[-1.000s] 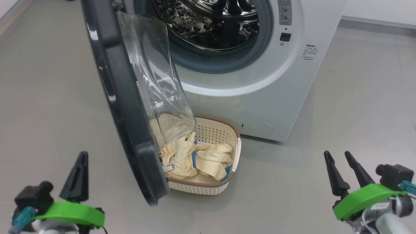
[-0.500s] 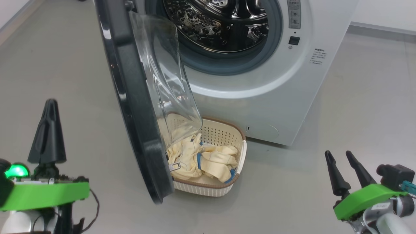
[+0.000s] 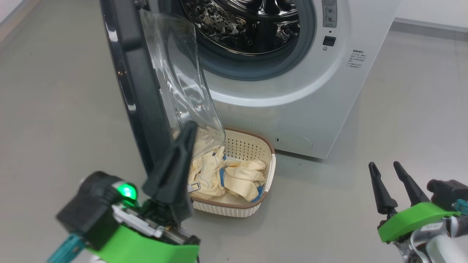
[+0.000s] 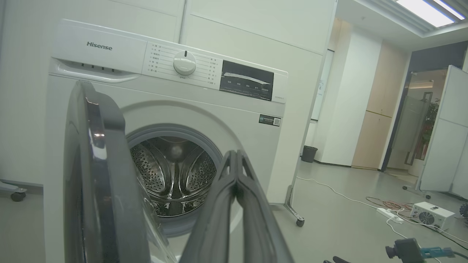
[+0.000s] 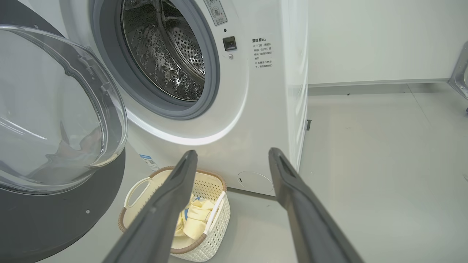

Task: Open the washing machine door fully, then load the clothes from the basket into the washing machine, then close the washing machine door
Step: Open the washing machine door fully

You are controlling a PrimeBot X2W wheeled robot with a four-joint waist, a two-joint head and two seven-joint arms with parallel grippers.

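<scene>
Closure of the left gripper (image 3: pixel 188 131) is complete: its two long dark fingers are pressed together and hold nothing. The joined tip sits at the near left, on the inner side of the large round door with glossy black rim (image 3: pixel 135 84). It is close to the lower edge of the door's bulging clear glass bowl (image 3: pixel 182 84); contact cannot be confirmed. A closed tip here probably serves as a pusher to swing the door further left, since the door stands only partly open.

The door overhangs the left part of the small cream perforated plastic basket with brown rim (image 3: pixel 237 210), which sits on the floor just beside the big white front-loading washing machine (image 3: pixel 292 109). The pale cream-yellow and blue clothes (image 3: pixel 234 175) lie in the basket, not yet loaded. The perforated steel drum (image 3: pixel 248 25) appears empty.

At the near right, the right gripper (image 3: pixel 384 164) has its fingers spread wide and empty, well apart from the basket, apparently waiting to pick up the clothes.
</scene>
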